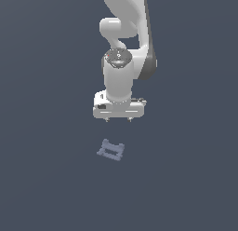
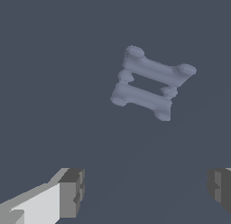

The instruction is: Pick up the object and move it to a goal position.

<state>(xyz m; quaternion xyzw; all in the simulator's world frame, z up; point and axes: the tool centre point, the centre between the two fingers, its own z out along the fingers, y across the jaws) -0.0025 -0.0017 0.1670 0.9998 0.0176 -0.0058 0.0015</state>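
I am holding my gripper point(image 1: 118, 119) wide open and empty above the floor point(image 1: 42, 179); the object point(image 1: 111, 150) is lying apart, forward of my fingertips point(image 2: 72, 191), long bars askew.

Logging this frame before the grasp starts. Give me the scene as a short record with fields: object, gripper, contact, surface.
object: pale blue-grey frame piece with open centre and corner tabs, lying flat
gripper: white gripper above the floor, pointing down, fingers spread wide
contact: none; the fingers hold nothing, and the frame piece lies apart from them
position: in the exterior view the frame piece sits below the gripper and slightly toward that view's left
surface: plain dark grey floor
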